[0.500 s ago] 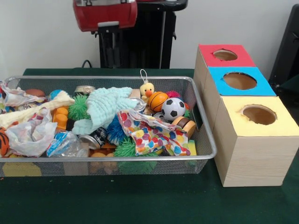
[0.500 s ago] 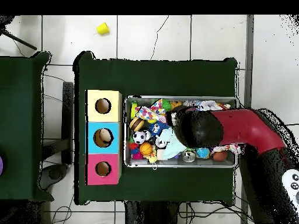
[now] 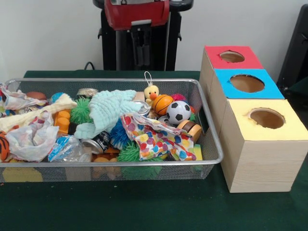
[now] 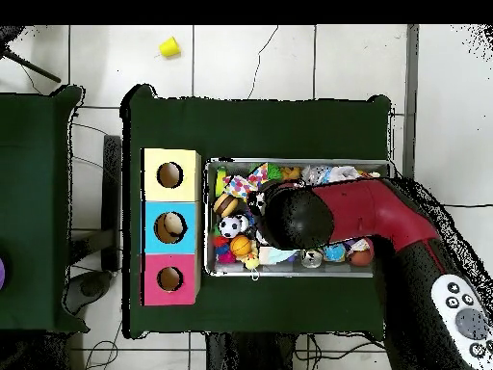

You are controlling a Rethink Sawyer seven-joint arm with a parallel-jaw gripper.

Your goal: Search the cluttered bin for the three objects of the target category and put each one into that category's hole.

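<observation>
The wire mesh bin (image 3: 212, 139) stands on the green table, full of clutter; it also shows in the overhead view (image 4: 300, 163). Three crinkly plastic bags lie at its left end: one white with red print (image 3: 30, 140), one at the far left corner (image 3: 17, 100), and one clear with blue print (image 3: 65, 148). In the overhead view bags (image 4: 332, 174) show at the bin's upper right. My gripper (image 3: 140, 57) hangs high above the bin's middle, in front of the pedestal, touching nothing. In the overhead view the arm's dark wrist (image 4: 294, 217) covers the bin's middle and hides the gripper.
Three wooden boxes with holes stand right of the bin: red (image 3: 231, 57), blue (image 3: 246, 83), yellow (image 3: 266, 118). The bin also holds a polka-dot cloth (image 3: 156, 137), a mint cloth (image 3: 108, 110), a soccer ball (image 3: 178, 111), a basketball (image 3: 162, 104) and a duck toy (image 3: 151, 92).
</observation>
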